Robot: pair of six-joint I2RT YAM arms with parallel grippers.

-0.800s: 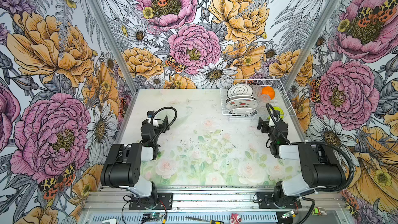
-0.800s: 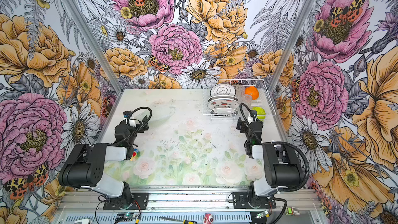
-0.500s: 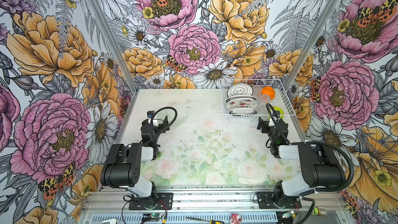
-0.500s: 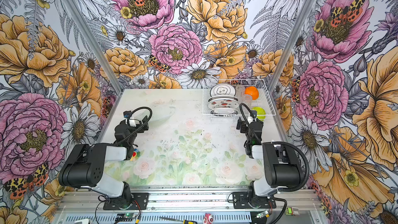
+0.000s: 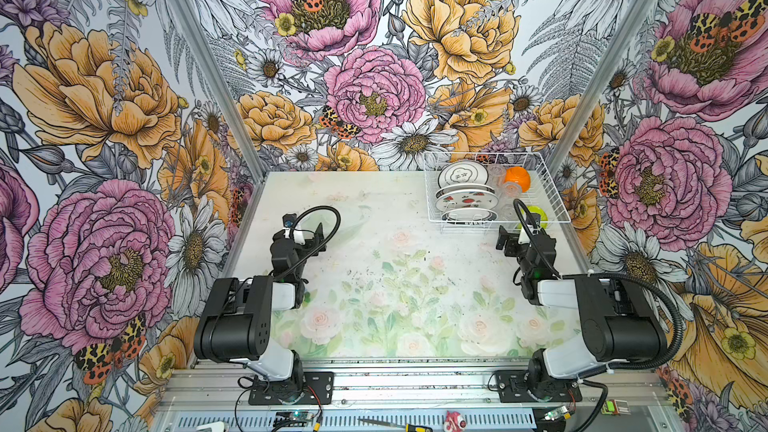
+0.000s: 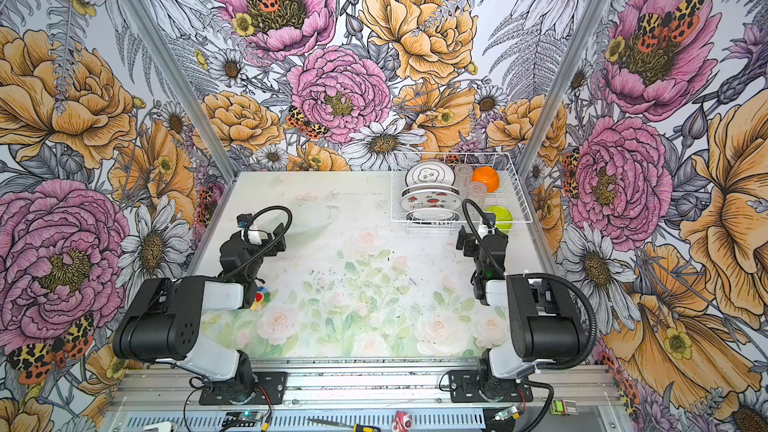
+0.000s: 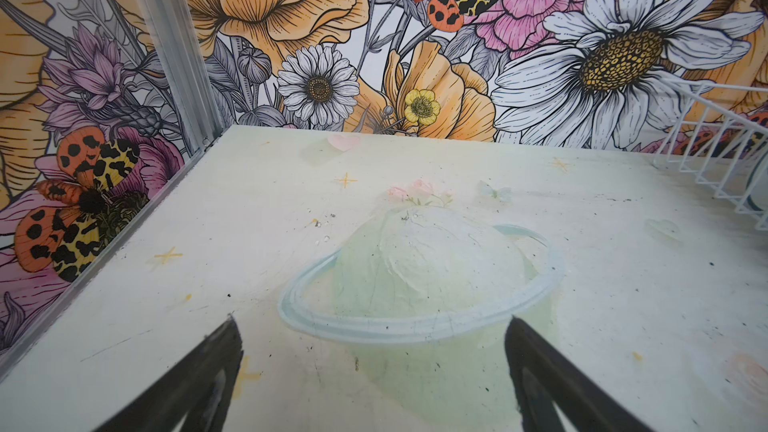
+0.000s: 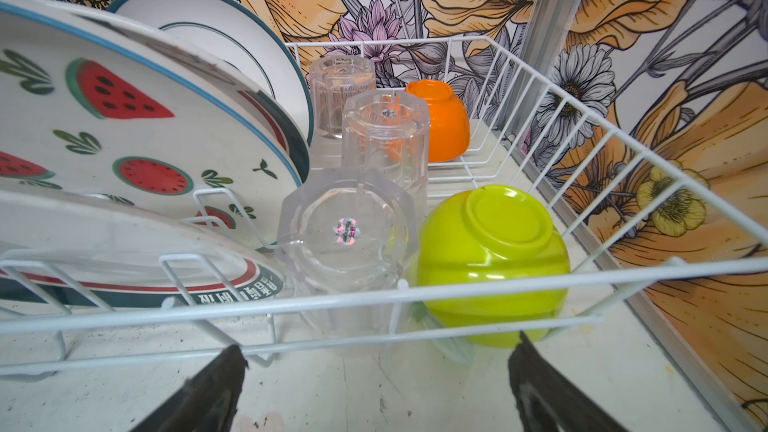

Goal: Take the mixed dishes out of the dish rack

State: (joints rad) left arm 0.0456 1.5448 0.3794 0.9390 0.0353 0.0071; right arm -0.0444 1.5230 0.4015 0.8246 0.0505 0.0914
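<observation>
With both arms' jaws spread wide and empty, I eye the dish rack [image 5: 552, 201] just right of centre in a top view, judging its nearest clear cup [image 8: 345, 238] light, stiff and slippery, best pinched across its upturned base.

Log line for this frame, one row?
left gripper: open, empty | right gripper: open, empty, facing dish rack | dishes: none unloaded yet
</observation>
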